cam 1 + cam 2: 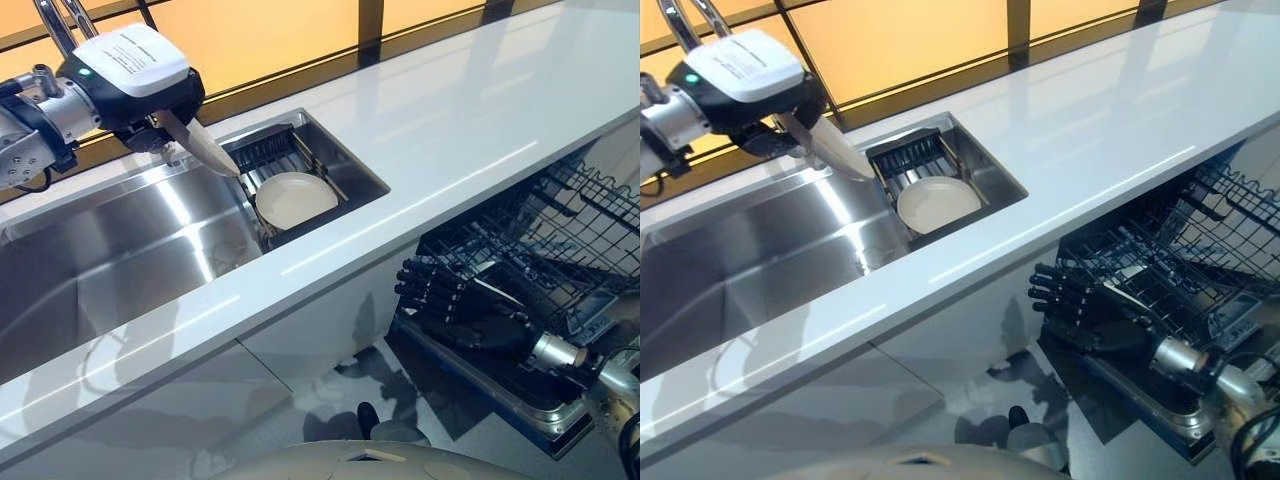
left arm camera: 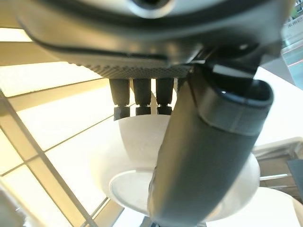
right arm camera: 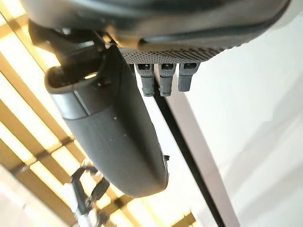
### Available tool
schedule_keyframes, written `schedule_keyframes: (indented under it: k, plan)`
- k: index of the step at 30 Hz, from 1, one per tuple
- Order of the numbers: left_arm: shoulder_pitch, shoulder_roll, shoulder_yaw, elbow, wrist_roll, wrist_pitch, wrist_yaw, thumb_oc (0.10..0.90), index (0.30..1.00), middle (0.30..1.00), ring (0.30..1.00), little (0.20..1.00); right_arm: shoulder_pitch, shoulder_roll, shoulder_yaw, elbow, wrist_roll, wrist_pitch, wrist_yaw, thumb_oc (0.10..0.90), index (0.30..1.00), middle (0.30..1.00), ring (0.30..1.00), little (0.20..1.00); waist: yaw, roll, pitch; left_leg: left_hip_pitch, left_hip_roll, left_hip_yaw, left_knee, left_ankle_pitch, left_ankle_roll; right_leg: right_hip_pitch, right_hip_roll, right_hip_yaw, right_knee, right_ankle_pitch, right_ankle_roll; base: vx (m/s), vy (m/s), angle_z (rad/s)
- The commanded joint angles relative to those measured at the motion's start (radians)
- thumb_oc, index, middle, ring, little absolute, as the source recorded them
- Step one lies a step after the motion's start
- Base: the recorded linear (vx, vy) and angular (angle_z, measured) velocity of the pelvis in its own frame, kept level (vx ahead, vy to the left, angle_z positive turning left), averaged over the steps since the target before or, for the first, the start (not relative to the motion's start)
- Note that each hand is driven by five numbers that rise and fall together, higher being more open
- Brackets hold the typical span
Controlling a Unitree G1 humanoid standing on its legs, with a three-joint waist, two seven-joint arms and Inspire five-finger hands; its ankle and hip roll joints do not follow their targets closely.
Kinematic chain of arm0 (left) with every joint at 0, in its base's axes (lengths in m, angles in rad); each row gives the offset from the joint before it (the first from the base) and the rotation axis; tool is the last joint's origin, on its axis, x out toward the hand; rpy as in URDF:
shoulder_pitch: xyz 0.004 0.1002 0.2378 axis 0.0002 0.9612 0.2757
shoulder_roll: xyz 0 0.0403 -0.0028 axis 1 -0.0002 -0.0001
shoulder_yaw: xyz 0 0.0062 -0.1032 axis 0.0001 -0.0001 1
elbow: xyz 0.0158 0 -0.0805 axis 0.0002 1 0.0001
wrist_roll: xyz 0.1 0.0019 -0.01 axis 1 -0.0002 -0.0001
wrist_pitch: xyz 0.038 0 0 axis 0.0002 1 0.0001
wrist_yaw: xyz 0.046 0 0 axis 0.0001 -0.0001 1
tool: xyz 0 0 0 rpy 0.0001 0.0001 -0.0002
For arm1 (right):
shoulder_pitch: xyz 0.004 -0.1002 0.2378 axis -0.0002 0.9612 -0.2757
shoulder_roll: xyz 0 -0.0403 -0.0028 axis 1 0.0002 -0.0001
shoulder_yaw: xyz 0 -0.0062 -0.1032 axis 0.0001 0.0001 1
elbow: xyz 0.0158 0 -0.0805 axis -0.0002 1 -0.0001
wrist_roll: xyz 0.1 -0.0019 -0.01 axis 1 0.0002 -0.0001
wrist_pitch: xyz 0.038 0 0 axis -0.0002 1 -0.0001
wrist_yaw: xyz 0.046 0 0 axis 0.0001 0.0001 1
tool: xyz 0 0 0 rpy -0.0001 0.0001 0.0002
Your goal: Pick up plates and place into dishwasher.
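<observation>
My left hand (image 1: 150, 108) hangs above the sink's back edge, shut on a cream plate (image 1: 198, 146) that shows edge-on and tilts down toward the sink rack. In the left wrist view the plate (image 2: 135, 156) sits pinched between the thumb (image 2: 208, 156) and the fingers (image 2: 137, 97). A second cream plate (image 1: 296, 198) lies flat in the dark rack compartment at the sink's right end. My right hand (image 1: 452, 300) is low, below the counter's front, beside the pulled-out dishwasher rack (image 1: 560, 225). Its fingers are straight and hold nothing.
The steel sink (image 1: 120, 250) is set in a long white counter (image 1: 450, 130). A faucet (image 1: 60, 22) rises at the back left. The dishwasher's wire rack and open door jut out under the counter at the right.
</observation>
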Motion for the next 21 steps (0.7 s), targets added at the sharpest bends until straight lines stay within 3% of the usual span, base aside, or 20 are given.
schedule_keyframes:
  k: [1,8,10,17,21]
  plan:
    - [-0.076,0.059,0.162,0.118,-0.134,0.012,0.123,0.100,0.300,0.300,0.300,0.200,-0.031,-0.064,-0.133,-0.085,0.174,-0.016,0.077,0.800,0.900,0.900,0.900,0.900,-0.004,-0.032,-0.098,-0.056,-0.041,-0.003,0.004,0.022,0.043,0.053,-0.001,0.000,0.007,-0.042,0.088,0.00,0.000,0.00]
    - [-0.007,0.069,0.254,0.123,-0.169,-0.018,0.128,0.100,0.300,0.300,0.300,0.200,-0.027,-0.082,-0.231,-0.061,0.170,0.021,0.086,0.800,0.900,0.900,0.900,0.900,-0.011,-0.035,-0.103,-0.056,-0.039,0.000,0.004,0.024,0.041,0.051,0.004,0.008,0.008,-0.039,0.085,0.00,0.000,0.00]
    - [0.031,0.072,0.304,0.117,-0.205,-0.034,0.128,0.100,0.300,0.300,0.300,0.200,-0.006,-0.099,-0.299,-0.043,0.208,0.002,0.091,0.800,0.900,0.900,0.900,0.900,-0.022,-0.036,-0.105,-0.056,-0.036,0.006,0.004,0.024,0.041,0.047,0.008,0.018,0.011,-0.039,0.083,0.00,0.000,0.00]
    - [0.074,0.046,0.369,0.135,-0.232,-0.071,0.114,0.100,0.300,0.300,0.300,0.200,-0.062,-0.111,-0.375,-0.026,0.331,0.028,0.082,0.800,0.900,0.900,0.900,0.900,-0.035,-0.029,-0.109,-0.053,-0.034,0.016,0.004,0.021,0.039,0.045,0.012,0.033,0.011,-0.037,0.082,0.00,0.011,-0.09]
    - [0.037,0.018,0.354,0.119,-0.292,-0.064,0.072,0.100,0.300,0.300,0.300,0.200,-0.106,-0.108,-0.374,-0.030,0.366,-0.030,0.006,0.800,0.900,0.900,0.900,0.900,-0.035,-0.025,-0.111,-0.053,-0.033,0.019,0.004,0.022,0.037,0.044,0.014,0.038,0.011,-0.036,0.082,0.00,0.005,-0.02]
